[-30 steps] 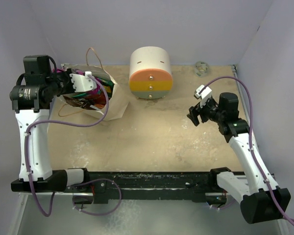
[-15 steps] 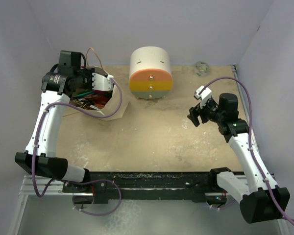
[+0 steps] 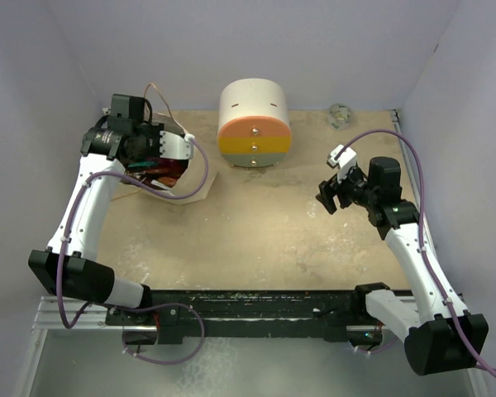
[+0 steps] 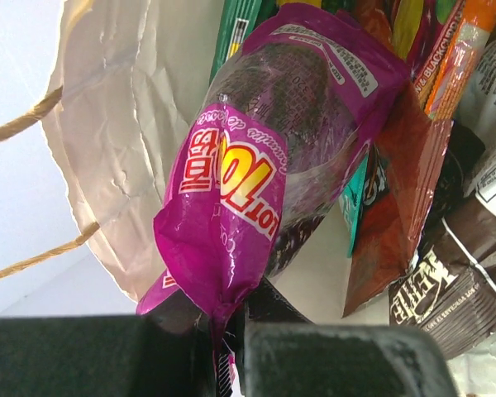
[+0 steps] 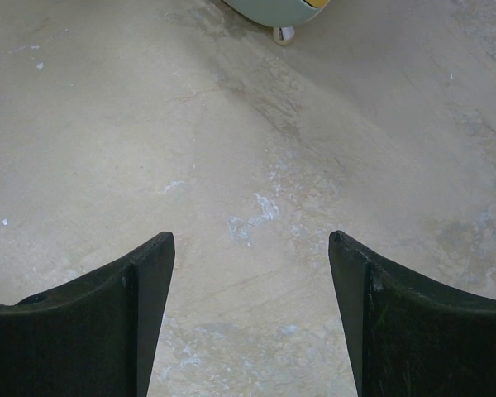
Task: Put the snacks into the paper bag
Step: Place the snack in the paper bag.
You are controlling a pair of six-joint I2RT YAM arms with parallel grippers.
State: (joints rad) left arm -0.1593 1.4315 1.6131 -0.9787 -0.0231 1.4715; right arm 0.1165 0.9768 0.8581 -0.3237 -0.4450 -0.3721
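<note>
Right gripper [image 5: 250, 240] hangs spread over the desk [image 5: 107, 124]; farther back, left gripper [image 4: 227, 322] pinches the purple packet [image 4: 264, 165] by its edge at the paper bag [image 4: 124, 124] mouth; a red-orange packet [image 4: 388, 223] and a brown packet [image 4: 446, 273] crowd beside it; beyond, a round drawered container [image 3: 253, 116] stands just right of the bag.

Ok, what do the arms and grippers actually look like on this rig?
The left arm and right arm are white links with black joints, each trailing a purple cable. The right gripper has black, tapering fingers; the left gripper looks black too.
</note>
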